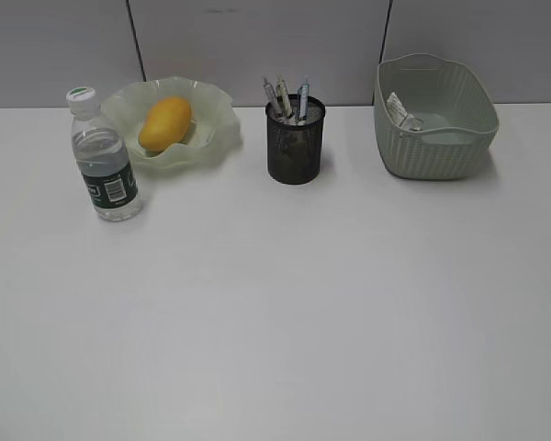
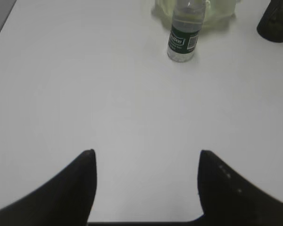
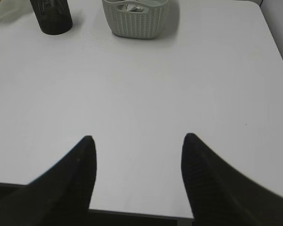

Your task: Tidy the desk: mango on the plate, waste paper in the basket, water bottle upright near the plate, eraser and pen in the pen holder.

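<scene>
I count one water bottle (image 1: 106,161), one mango (image 1: 165,123), one plate (image 1: 216,124), one pen holder (image 1: 295,147) with several pens (image 1: 285,97), and one basket (image 1: 436,129).

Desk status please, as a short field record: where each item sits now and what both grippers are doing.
mango: yellow-orange oval mango lies on the ruffled pale-green plate
bottle: clear water bottle with green label, upright, beside the plate
pen holder: black mesh cup, pens standing inside; eraser not visible
basket: pale-green woven tub, crumpled paper scrap inside
left gripper: open, empty, above bare white desk
right gripper: open, empty
</scene>
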`<state>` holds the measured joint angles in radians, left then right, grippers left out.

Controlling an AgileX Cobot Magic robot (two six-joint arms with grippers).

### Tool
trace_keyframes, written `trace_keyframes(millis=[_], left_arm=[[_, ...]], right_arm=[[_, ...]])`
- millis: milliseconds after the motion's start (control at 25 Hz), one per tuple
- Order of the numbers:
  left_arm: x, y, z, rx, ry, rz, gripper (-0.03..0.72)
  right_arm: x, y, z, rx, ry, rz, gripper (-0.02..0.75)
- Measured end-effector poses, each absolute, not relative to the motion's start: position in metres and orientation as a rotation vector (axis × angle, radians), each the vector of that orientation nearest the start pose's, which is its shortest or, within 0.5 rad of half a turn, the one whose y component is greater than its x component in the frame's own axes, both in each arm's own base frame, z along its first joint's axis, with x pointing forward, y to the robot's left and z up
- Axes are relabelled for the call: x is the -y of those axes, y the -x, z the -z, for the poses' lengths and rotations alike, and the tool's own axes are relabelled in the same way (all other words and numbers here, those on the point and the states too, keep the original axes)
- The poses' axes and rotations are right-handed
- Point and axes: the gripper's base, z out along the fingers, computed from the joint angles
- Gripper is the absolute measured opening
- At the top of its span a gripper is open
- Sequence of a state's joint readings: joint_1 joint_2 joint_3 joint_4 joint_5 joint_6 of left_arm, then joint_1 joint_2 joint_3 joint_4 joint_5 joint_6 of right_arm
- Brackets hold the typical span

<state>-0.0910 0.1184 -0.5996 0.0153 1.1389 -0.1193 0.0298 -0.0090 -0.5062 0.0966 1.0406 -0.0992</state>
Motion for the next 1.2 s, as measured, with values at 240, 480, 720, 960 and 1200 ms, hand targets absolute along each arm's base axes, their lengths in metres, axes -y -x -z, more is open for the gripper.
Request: trace_keyframes(millis=[240,480,720,960,1200], left_arm=[[-0.006,0.014,-0.288,-2.061,0.035,0.054,0.508],[-0.006,0.010,-0.283,-2.028,0.012,0.042,0.508],[-0.006,0.009,-0.283,-2.025,0.002,0.038,0.508],[-0.006,0.009,-0.283,-2.022,0.002,0.038,0.508],[-0.006,0.009,-0.283,-2.020,0.019,0.028,0.508]], right_arm=[[-0.007,0.007,-0.281,-2.002,0.133,-0.070,0.458],[-0.007,0.007,-0.281,-2.003,0.133,-0.070,0.458],[-0.007,0.006,-0.280,-2.003,0.133,-0.072,0.458],[-0.007,0.006,-0.280,-2.003,0.133,-0.072,0.458],[-0.007,0.006,-0.280,-2.003,0.133,-0.072,0.458]])
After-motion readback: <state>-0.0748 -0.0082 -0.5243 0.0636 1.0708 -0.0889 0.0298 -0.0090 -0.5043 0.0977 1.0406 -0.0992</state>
